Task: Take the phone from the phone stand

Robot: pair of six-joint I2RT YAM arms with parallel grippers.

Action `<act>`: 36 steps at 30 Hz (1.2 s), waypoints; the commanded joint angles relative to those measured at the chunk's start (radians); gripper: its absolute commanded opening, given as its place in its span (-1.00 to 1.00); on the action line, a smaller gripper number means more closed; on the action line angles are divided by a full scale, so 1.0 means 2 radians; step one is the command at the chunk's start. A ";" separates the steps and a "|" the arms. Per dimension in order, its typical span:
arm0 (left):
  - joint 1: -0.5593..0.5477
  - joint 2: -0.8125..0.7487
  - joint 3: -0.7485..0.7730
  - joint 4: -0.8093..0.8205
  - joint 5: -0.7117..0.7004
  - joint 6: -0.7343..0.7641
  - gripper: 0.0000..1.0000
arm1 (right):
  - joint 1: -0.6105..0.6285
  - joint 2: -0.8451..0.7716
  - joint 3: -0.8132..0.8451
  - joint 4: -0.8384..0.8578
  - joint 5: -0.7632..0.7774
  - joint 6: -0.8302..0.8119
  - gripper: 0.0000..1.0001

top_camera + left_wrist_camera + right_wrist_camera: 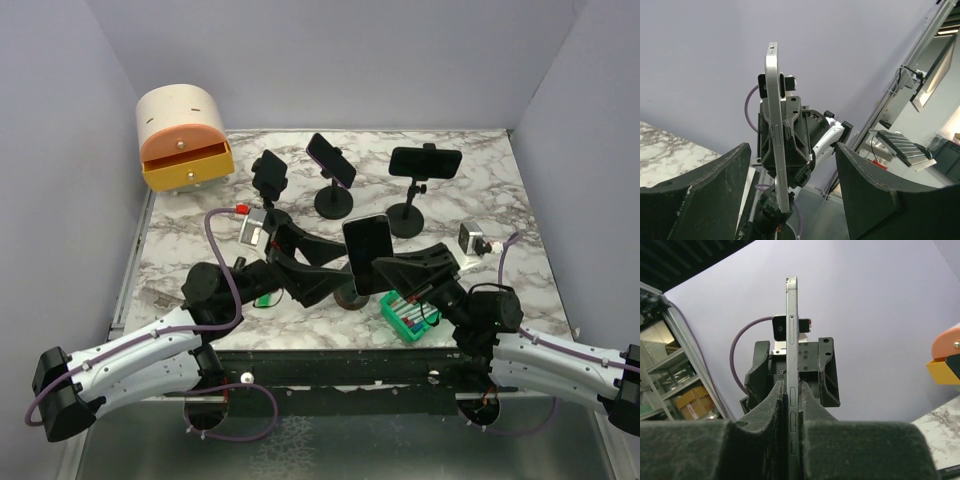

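Centre of the top view: the phone [368,255] stands upright, edge pinched by the right gripper [792,402], whose jaws are nearly closed on it; the left gripper [790,155] gapes wide, 2 fingers [700,190] flanking the phone without touching; the phone stand [349,298] sits just below.

Closed off in the middle of the table [525,285] by both arms meeting at the upright phone [367,255]: clamped along one edge by the right pincer [792,396], flanked with a gap on each side by the spread fingers [700,195] of the left pincer [791,155]. Hemmed in just beside the right arm by a green basket [408,315]. Barred to the rear by three further stands [333,200] carrying phones, gaps between them. Blocked at the far left corner by a drawer box [183,140]. Passable over bare marble along the right edge and between drawer box and left arm.
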 commanded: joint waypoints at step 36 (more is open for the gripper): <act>-0.002 -0.050 -0.014 -0.076 -0.042 0.052 0.73 | -0.001 -0.169 0.089 -0.433 -0.042 -0.121 -0.99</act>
